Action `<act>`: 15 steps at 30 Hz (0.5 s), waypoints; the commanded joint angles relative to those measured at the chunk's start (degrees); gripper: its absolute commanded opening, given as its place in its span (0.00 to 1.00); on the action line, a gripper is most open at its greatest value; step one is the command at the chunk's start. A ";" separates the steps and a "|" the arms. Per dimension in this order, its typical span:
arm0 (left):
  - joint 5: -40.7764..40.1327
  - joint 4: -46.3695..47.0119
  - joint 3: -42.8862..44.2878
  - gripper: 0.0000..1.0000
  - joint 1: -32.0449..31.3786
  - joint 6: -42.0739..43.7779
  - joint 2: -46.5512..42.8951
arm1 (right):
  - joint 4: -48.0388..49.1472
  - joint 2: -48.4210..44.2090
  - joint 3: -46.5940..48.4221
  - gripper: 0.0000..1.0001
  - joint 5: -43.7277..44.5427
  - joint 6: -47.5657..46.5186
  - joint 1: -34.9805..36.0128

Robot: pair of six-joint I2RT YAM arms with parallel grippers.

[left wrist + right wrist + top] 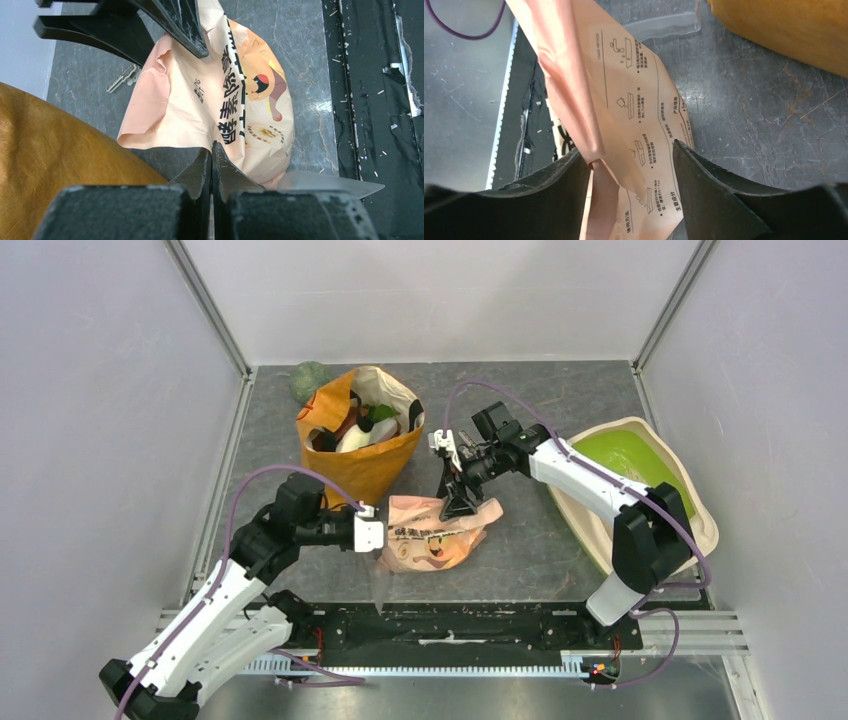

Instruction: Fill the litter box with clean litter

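Bright even o/head light, soft shadows, mild glare on table [310, 100]; left gripper [212, 150] blurry up close.

Plain pale walls [100, 390] enclose a dark grey marbled tabletop [560, 400] at left, top and right, with aluminium posts [208, 305] in both upper corners and a black rail [450, 625] along the bottom.

L arm [215, 595] & R arm [580, 475]: white links, black joints, bases at 7 and 5 o'clock. Purple cable [262, 470] arcs over each. L gripper [383, 537]: white housing, black wedge fingers [197, 175].
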 commanded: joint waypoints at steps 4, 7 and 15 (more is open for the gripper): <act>-0.47 3.89 -0.68 0.02 -0.16 1.52 -1.55 | 0.98 0.54 0.60 0.09 1.69 -0.37 1.15; -5.16 8.47 -2.09 0.02 -0.16 -1.75 -1.88 | -0.22 -0.22 3.86 0.00 9.15 5.26 1.20; -14.29 22.11 -0.22 0.02 -0.25 -10.40 3.12 | -1.30 -7.35 8.10 0.00 13.25 13.16 -0.38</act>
